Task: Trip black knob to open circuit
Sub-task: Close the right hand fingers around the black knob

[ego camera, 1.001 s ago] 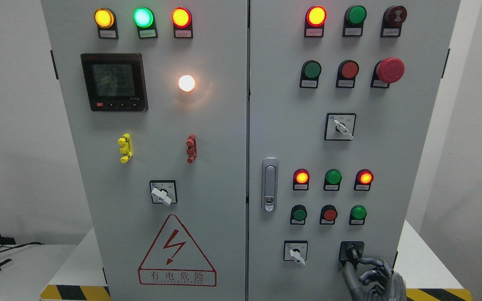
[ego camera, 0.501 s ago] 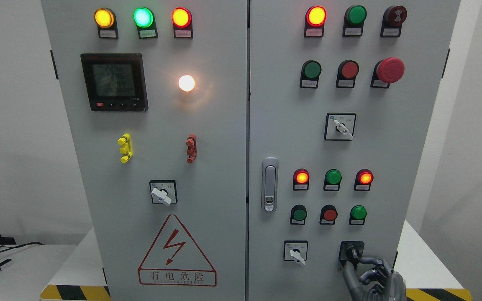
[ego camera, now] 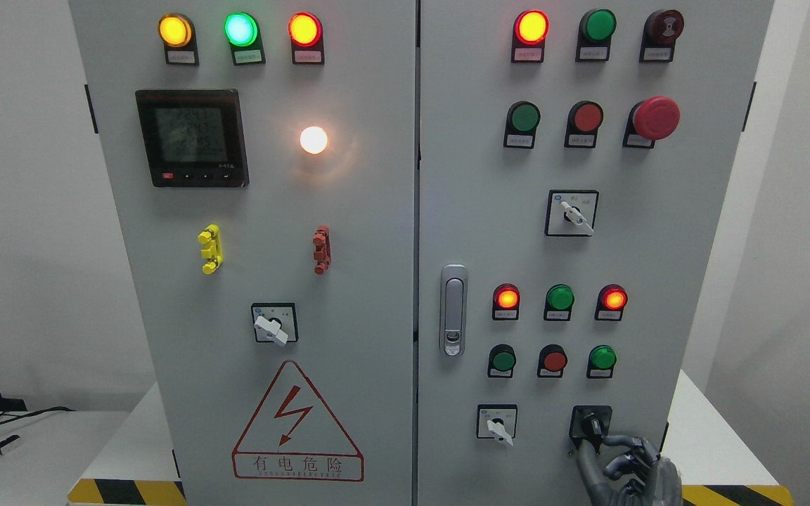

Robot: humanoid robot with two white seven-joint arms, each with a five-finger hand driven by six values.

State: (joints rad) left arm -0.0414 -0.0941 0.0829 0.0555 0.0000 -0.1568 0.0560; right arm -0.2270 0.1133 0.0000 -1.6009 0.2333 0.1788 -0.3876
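Fingers [ego camera: 619,441] of the right hand [ego camera: 630,469] curl onto the black knob [ego camera: 591,424], apparently pinching it; the grasp looks made, so the next move calls for a twist.

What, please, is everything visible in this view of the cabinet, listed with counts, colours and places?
cabinet: one, grey, two doors, centre.
lamps: three at left door top, yellow, green, red; one white below them.
meter: one, black, left door upper left.
clips: one yellow, one red, left door middle.
white switches: three, left door, right door middle, right door bottom.
warning sign: one, red triangle, left door bottom.
door handle: one, silver, right door.
red mushroom button: one, right door upper right.
black knob: one, right door bottom right.
right robot hand: one, dark grey, fingers at the black knob.
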